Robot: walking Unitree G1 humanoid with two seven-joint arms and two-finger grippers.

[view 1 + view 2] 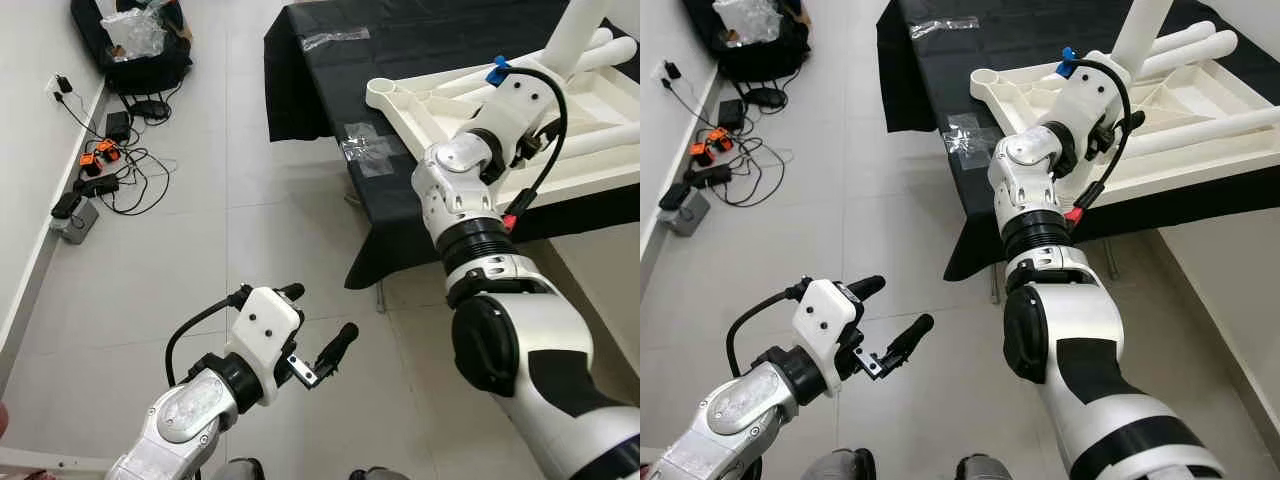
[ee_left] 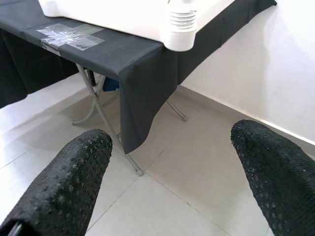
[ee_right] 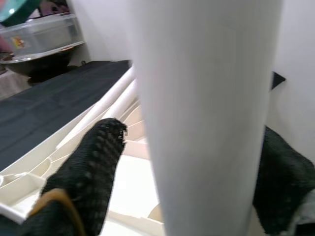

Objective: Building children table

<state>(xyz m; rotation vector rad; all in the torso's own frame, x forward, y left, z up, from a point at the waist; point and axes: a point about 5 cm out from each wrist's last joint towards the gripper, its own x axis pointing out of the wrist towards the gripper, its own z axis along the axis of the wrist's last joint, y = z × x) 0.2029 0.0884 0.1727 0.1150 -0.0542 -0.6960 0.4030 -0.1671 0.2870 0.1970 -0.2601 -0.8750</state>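
At two o'clock, an upright white table leg is between the right gripper's fingers above the upturned tabletop; at seven o'clock, the left gripper is being held spread.

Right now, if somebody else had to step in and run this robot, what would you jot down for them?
Right gripper: fingers either side of an upright white table leg over the upturned white tabletop; whether it is clamped cannot be told.
Left gripper: open and empty, over the floor beside the black-draped table.
Tabletop lies underside up on the black cloth, with more white legs lying on it.
Done: one leg stands at the tabletop.
Left: check that it is seated, then fit the loose legs. The corner socket nearest the robot looks unfilled.
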